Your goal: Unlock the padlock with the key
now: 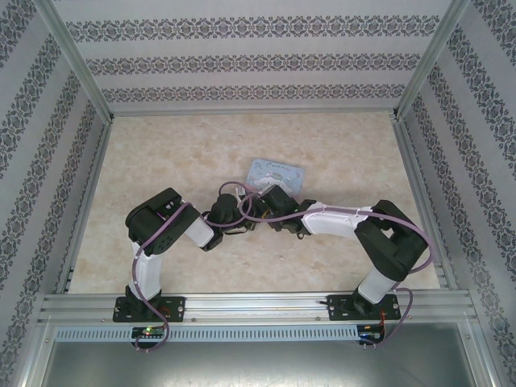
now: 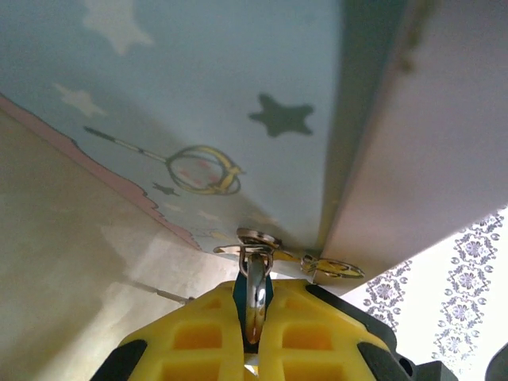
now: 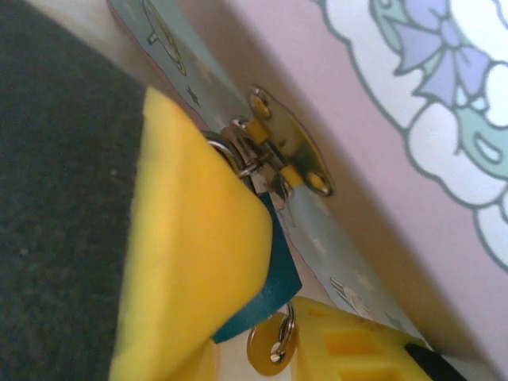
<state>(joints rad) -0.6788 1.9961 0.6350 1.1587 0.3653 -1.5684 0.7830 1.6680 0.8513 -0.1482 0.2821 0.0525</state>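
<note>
We saw left pincer [image 2: 252, 325] clamped on padlock [image 2: 255, 292] at hasp [image 3: 286, 155] of tin [image 2: 198, 79], couldn't tell if right pincer [image 3: 266, 313] gripped; a tug risked dragging tin.

Lettering is reading roughly as 'Cinnamo…'; the tin [image 1: 276, 173] toward the table's [image 1: 161, 153] far edge is carrying it in blue script.

A smooth, faintly glossy painted finish is seen on the pale blue cartoon-printed metal tin [image 2: 198, 87]. Its gold-coloured metal hasp [image 3: 298, 147] is polished mirror-bright. Matt yellow plastic finger pads [image 2: 198, 337] are seen at lower centre, and a satin-smooth small teal padlock [image 3: 274, 274].
</note>
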